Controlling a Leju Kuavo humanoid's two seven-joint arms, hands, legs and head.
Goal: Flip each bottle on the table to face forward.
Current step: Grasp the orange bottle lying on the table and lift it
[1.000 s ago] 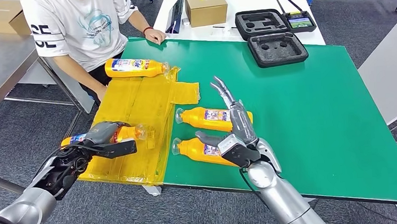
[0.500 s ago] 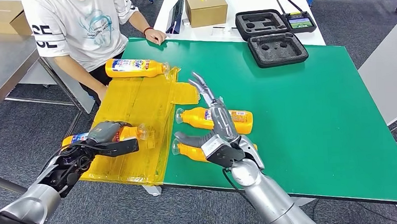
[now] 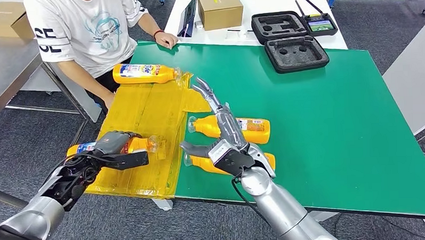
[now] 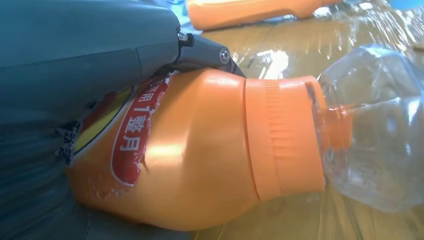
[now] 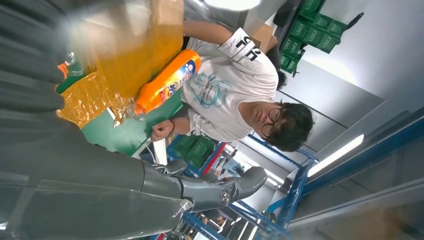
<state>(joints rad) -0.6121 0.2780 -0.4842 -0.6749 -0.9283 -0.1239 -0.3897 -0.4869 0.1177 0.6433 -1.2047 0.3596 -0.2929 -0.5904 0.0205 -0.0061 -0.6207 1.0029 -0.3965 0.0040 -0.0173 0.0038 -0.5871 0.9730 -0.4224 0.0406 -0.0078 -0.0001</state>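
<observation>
Left hand (image 3: 111, 147) grips bottle (image 3: 142, 143) on yellow sheet (image 3: 146, 109); green table (image 3: 327, 116).

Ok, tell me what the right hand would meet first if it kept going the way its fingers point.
Probably the yellow taped sheet, then the far bottle beside the person. The right hand hovers open over the two near bottles, its fingers aimed far-left. Its height is unclear, so it may pass above them.

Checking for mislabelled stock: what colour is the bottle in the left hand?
Orange bottle, clear cap; the left wrist view shows it best.

two bottles (image 3: 229, 126) lie side by side right of the taped sheet (image 3: 146, 117).
</observation>
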